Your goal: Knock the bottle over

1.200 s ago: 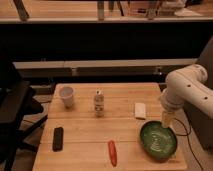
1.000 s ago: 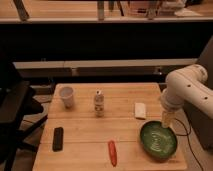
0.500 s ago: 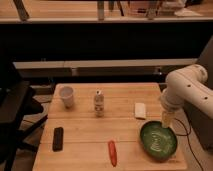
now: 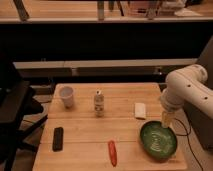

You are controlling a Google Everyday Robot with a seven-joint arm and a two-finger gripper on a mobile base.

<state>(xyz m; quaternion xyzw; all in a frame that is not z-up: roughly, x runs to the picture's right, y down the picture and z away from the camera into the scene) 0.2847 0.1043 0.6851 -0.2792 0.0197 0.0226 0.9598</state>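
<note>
The bottle (image 4: 99,103) is small and pale with a white cap. It stands upright near the middle of the wooden table (image 4: 122,131), toward the back. My gripper (image 4: 166,121) hangs at the end of the white arm at the table's right side, pointing down over the rim of a green bowl (image 4: 158,141). It is open and holds nothing. It is well to the right of the bottle and apart from it.
A white paper cup (image 4: 66,96) stands left of the bottle. A small white block (image 4: 140,110) lies between bottle and arm. A black remote-like bar (image 4: 58,138) and a red chili (image 4: 112,152) lie near the front. A dark chair (image 4: 15,117) is at the left.
</note>
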